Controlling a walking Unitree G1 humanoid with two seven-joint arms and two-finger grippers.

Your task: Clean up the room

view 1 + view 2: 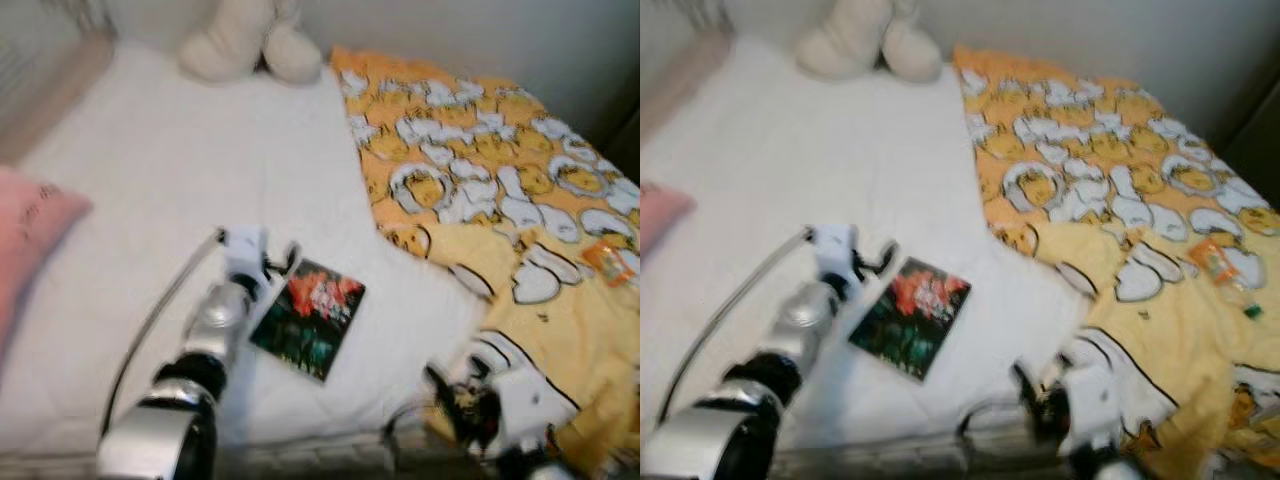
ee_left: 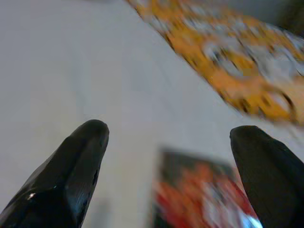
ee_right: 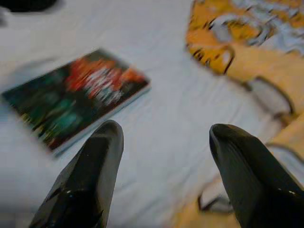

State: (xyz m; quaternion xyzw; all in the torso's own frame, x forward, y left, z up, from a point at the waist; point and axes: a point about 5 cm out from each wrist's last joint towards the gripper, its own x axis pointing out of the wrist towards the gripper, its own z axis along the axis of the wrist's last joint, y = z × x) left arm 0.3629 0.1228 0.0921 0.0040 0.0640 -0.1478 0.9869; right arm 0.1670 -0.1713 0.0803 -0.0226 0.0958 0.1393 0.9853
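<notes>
A book with a dark cover printed in red and green lies flat on the white bed sheet, near the bed's front edge. My left gripper hovers just past the book's left corner, and its fingers stand open with nothing between them. The left wrist view has the book below the gap. My right gripper is low at the front right, blurred, over the blanket's edge. Its fingers are open and empty, and the book lies ahead of them to one side.
A yellow blanket with a cartoon print covers the bed's right half. A cream plush toy sits at the head. There is a pink pillow on the left edge and a clear plastic bottle with an orange label on the blanket at far right.
</notes>
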